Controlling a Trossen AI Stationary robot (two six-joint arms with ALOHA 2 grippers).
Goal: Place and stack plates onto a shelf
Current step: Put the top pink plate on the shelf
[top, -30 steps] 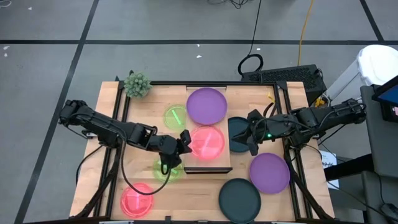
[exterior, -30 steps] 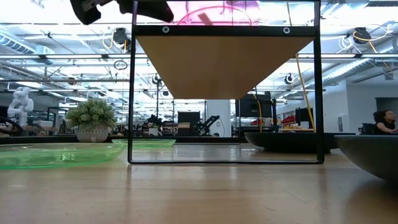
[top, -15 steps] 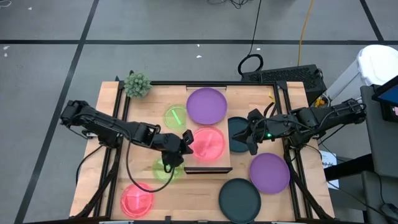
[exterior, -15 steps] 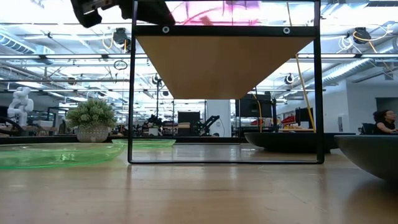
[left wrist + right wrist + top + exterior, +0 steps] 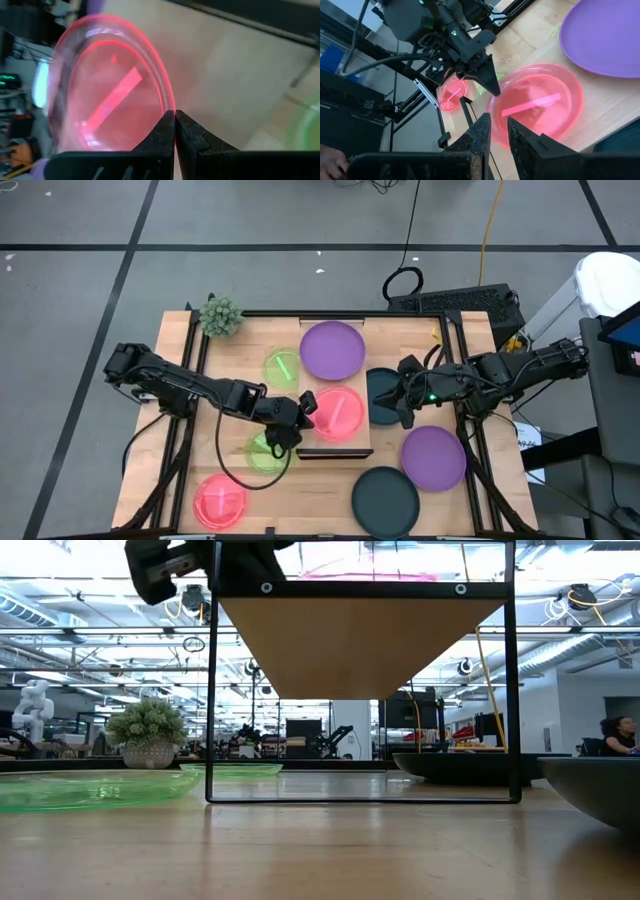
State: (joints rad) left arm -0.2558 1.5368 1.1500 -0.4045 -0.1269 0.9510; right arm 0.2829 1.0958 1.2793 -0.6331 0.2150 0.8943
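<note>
Risk sits mostly at the pink plate [image 5: 335, 412] on the shelf [image 5: 335, 448]. I have the left gripper [image 5: 303, 406] with its fingers [image 5: 162, 134] pressed together on that plate's rim, at the left edge of the shelf, with the purple plate [image 5: 332, 349] at the back of the shelf. The pinch is thin and right on the lip, so I judge that any twist as I let go could drag the plate or tip it over the shelf side onto the green plate [image 5: 266, 452] on the worktop [image 5: 180, 360] below. The plate is smooth translucent plastic, and I expect it to slide easily on the wood.

My right gripper [image 5: 403, 406] hangs beside the shelf on the side opposite the left gripper, over a dark plate [image 5: 382, 395]. Its fingers [image 5: 482, 132] stand slightly apart with nothing between them. If I bring it in now, I think the two arms could meet over the shelf.

Other plates lie on the worktop around the shelf: a second green plate [image 5: 283, 366], a second pink plate [image 5: 220, 502], a second purple plate [image 5: 434, 457] and a second dark plate [image 5: 385, 499]. A small plant [image 5: 220, 315] sits at a worktop corner. Beyond is a grey floor with cables, and the low view shows a large open workshop with a person [image 5: 617, 735] seated well behind the shelf.
</note>
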